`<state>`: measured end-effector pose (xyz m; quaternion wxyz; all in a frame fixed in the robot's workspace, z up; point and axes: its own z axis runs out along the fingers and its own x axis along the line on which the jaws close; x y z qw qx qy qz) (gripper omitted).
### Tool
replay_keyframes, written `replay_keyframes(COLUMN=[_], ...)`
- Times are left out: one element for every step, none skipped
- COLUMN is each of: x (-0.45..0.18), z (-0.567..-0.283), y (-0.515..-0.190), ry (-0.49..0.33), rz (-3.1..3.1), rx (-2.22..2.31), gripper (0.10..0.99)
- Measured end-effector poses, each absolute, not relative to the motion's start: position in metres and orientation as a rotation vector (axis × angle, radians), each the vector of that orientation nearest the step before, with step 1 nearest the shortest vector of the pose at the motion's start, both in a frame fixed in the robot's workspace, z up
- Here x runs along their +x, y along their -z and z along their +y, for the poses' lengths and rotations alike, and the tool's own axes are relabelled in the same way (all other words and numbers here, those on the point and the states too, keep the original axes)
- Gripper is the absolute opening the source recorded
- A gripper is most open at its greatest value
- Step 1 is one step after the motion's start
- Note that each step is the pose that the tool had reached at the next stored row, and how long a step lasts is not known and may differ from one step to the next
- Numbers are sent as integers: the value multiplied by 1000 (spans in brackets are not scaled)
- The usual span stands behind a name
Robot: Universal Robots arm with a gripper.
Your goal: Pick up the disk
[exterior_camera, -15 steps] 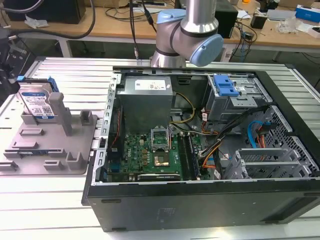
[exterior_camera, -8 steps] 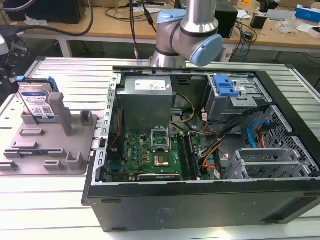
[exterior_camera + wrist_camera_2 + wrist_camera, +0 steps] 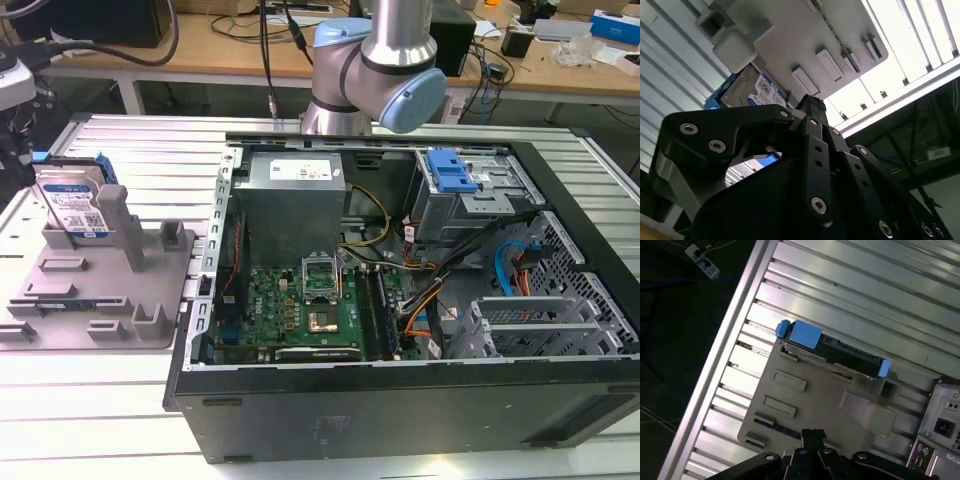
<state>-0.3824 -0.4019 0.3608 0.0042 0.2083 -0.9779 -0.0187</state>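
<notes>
The disk (image 3: 72, 203) stands on edge in the grey fixture (image 3: 100, 300) at the exterior view's left, with its white-and-blue label facing the camera. In the first wrist view I look down on the disk's (image 3: 832, 349) top edge with blue rails at both ends, held in the fixture (image 3: 810, 400). My gripper (image 3: 813, 434) hangs well above the fixture, shut and holding nothing, apart from the disk. The second wrist view shows the gripper (image 3: 812, 104) with the disk (image 3: 747, 90) beyond it. The arm (image 3: 375, 60) rises behind the computer case.
An open computer case (image 3: 400, 290) with its boards, cables and a blue drive bay bracket (image 3: 450, 175) stands beside the fixture; its corner (image 3: 940, 432) shows close by. The slatted metal table (image 3: 850, 285) ends at an edge (image 3: 732, 345), with floor and a power strip (image 3: 702, 262) below.
</notes>
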Motion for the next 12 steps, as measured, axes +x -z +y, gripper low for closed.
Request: replay_keyframes(x=[-382,-382,-382,-382,-382,-382,-382,-382,-382,-382,-382,-382], z=[-402,-402,-402,-402,-402,-402,-402,-402,-402,-402,-402,-402], y=[-361,-361,-361,-361,-361,-361,-361,-361,-361,-361,-361,-361], ry=[58,58,58,57,57,57,57,57,56,56,56,55], rz=[-3057,-3045,-3030,-3017,-3009,-3000,-2987,-2975,-2962,-2941,-2924,-2912], rx=[682,731,787,835,862,890,933,968,1007,1065,1110,1138], gripper=[106,106,106,106,106,106,106,106,106,169,235,294])
